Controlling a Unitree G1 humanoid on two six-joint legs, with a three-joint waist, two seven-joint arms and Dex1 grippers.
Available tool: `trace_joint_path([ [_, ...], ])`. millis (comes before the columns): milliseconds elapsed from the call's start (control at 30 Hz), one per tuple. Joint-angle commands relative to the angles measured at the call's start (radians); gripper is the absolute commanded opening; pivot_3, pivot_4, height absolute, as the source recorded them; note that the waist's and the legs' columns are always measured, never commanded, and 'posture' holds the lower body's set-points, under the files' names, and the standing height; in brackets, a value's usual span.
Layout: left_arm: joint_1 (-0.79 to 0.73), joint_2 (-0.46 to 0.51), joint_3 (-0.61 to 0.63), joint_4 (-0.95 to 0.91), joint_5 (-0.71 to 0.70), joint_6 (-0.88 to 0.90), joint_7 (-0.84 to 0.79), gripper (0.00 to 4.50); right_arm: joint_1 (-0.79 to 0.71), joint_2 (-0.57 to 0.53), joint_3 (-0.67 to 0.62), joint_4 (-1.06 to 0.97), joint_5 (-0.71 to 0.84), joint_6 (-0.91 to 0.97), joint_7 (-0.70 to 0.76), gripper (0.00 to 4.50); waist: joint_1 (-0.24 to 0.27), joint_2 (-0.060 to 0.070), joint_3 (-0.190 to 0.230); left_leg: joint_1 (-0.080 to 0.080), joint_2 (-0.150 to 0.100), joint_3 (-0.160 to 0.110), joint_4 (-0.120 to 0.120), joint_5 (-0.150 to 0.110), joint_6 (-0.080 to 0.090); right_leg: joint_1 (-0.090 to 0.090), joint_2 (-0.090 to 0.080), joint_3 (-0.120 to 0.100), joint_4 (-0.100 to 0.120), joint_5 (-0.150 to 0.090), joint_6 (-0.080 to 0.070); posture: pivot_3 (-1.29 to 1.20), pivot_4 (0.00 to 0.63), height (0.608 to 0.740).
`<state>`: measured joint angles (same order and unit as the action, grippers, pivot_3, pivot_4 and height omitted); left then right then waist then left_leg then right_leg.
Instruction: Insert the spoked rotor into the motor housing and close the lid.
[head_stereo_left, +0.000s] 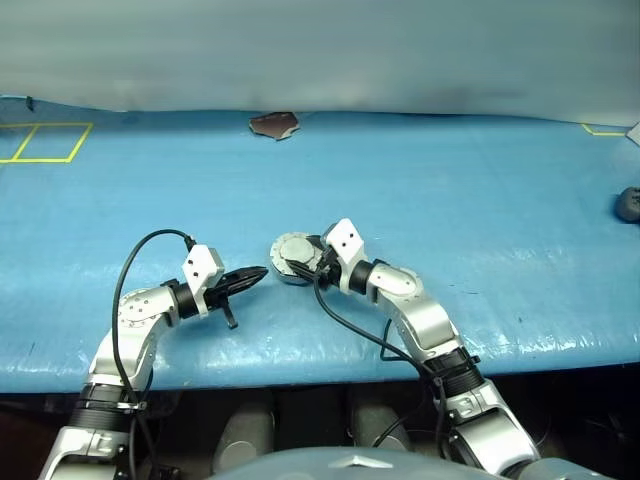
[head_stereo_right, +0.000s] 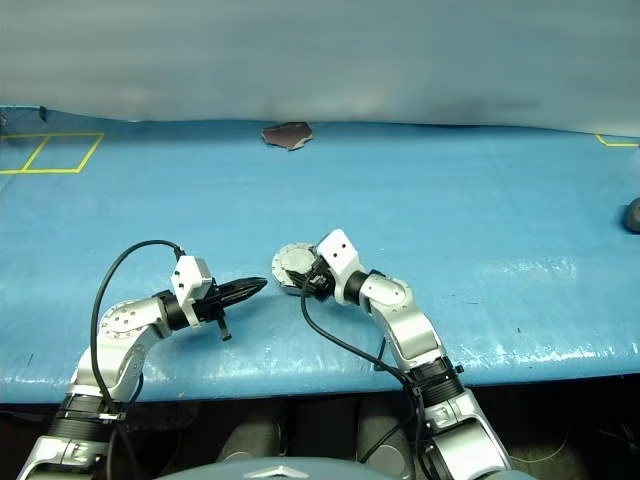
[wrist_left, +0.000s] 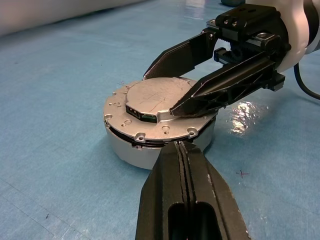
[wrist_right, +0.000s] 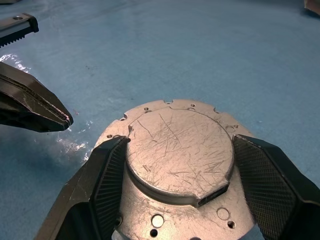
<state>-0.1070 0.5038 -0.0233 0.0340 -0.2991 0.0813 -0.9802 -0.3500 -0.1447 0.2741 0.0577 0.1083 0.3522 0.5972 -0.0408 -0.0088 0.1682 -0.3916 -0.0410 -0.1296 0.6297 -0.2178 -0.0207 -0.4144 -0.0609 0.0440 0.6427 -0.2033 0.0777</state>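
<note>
Lid (wrist_right: 180, 150), a scratched pale silver disc, sits closed on the round silver motor housing (wrist_left: 150, 150) on the blue table (head_stereo_left: 480, 220); right gripper (wrist_right: 175, 170) straddles its raised centre, left gripper (wrist_left: 185, 150) pinched empty beside it.

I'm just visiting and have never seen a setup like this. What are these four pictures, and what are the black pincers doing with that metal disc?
Two pictures come from the robot's head, looking down over its two arms; the other two come from cameras on its wrists. Each arm ends in a two-fingered gripper. On the blue table sits a round motor housing with its lid down on top. The right gripper has its fingers on either side of the lid's raised centre. The left gripper is shut, empty, beside the housing. A dark scrap lies at the far edge.
</note>
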Motion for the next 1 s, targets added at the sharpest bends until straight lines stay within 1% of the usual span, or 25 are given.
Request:
trace_joint_path([
  [33, -0.002, 0.002, -0.001, -0.002, 0.004, -0.009, 0.006, 0.0, -0.011, 0.009, 0.0, -0.034, 0.0, 0.021, -0.018, 3.26, 0.0, 0.0, 0.0, 0.0, 0.0, 0.0, 0.0, 0.0, 0.0, 0.0, 0.0, 0.0, 0.0, 0.0, 0.0, 0.0, 0.15, 0.74],
  [767, -0.001, -0.003, -0.001, 0.003, 0.017, -0.018, 0.026, 0.0, -0.004, 0.019, 0.064, 0.001, -0.075, 0.078, -0.078, 3.26, -0.013, 0.0, 0.0, 0.004, 0.001, 0.0, 0.0, 0.0, 0.0, 0.003, 0.0, 0.0, 0.001, 0.0, 0.0, 0.0, 0.15, 0.74],
  [833, 0.0, -0.003, -0.001, 0.002, 0.017, -0.018, 0.027, 0.0, -0.003, 0.019, 0.065, 0.013, -0.082, 0.075, -0.088, 3.26, -0.014, 0.0, 0.0, 0.005, 0.001, 0.001, 0.0, 0.0, 0.0, 0.004, 0.0, 0.0, 0.001, -0.001, -0.001, 0.0, 0.15, 0.74],
  [867, 0.0, -0.003, -0.001, 0.002, 0.017, -0.018, 0.027, 0.0, -0.003, 0.02, 0.064, 0.019, -0.085, 0.073, -0.093, 3.26, -0.014, 0.0, 0.0, 0.006, 0.001, 0.001, 0.0, 0.0, 0.0, 0.005, 0.0, 0.0, 0.001, -0.002, -0.004, 0.0, 0.15, 0.74],
  [1000, 0.0, -0.002, -0.001, 0.001, 0.016, -0.018, 0.029, 0.0, 0.0, 0.019, 0.064, 0.033, -0.088, 0.077, -0.1, 3.26, -0.014, 0.0, 0.0, 0.008, 0.001, 0.001, -0.001, 0.0, 0.0, 0.006, 0.0, 0.0, 0.001, -0.003, -0.006, 0.0, 0.15, 0.74],
])
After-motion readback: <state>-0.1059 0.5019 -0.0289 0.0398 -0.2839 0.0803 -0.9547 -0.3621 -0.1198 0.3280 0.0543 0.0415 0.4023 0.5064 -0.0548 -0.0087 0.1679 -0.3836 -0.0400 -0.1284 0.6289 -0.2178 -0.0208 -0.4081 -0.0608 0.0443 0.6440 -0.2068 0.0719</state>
